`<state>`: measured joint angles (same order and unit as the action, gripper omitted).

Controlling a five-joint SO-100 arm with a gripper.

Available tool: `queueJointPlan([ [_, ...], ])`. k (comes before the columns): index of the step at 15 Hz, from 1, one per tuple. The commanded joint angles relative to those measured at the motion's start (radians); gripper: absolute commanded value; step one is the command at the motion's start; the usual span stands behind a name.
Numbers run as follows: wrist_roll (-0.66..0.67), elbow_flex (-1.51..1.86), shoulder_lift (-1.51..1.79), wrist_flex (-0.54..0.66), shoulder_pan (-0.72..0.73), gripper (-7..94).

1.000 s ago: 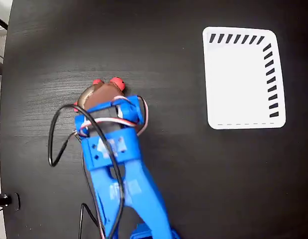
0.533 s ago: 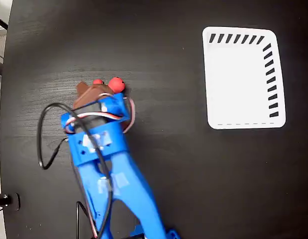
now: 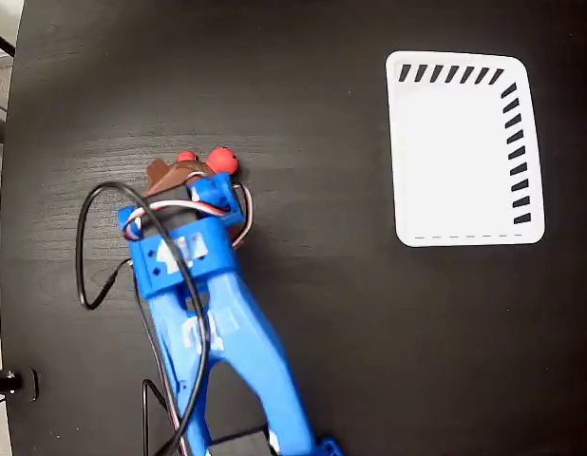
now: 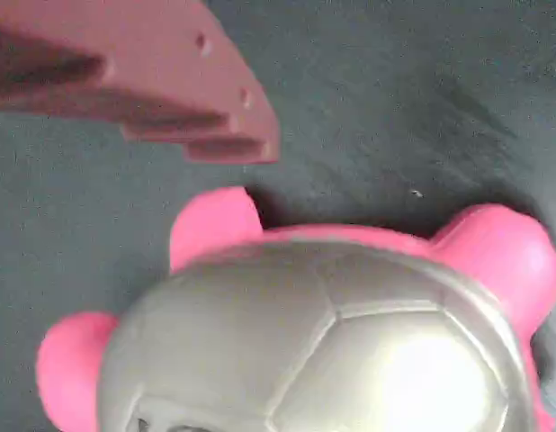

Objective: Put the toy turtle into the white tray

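We see the turtle (image 3: 203, 163) on the dark tabletop (image 3: 322, 313), well left of the tray (image 3: 455, 152). Our end effector (image 3: 184, 185) hangs over its shell; whether its fingers are apart we cannot tell.

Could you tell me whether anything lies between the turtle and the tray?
Nothing visible does. In the fixed view the turtle sits at left, partly under the gripper, and the tray lies at right; the table between them is bare.
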<state>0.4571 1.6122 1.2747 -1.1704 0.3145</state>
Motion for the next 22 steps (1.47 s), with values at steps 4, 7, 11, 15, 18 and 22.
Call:
queueJointPlan([
  [4, 0.005, -0.084, -0.025, 0.026, 0.005, 67],
  [7, 0.002, -0.130, -0.060, 0.003, 0.005, 59],
  [11, -0.017, -0.161, -0.083, -0.006, 0.006, 28],
  [15, -0.032, -0.158, -0.083, -0.003, 0.005, 0],
  [18, -0.051, -0.150, -0.032, -0.032, -0.008, 0],
  [22, -0.055, -0.126, 0.172, -0.135, -0.058, 0],
])
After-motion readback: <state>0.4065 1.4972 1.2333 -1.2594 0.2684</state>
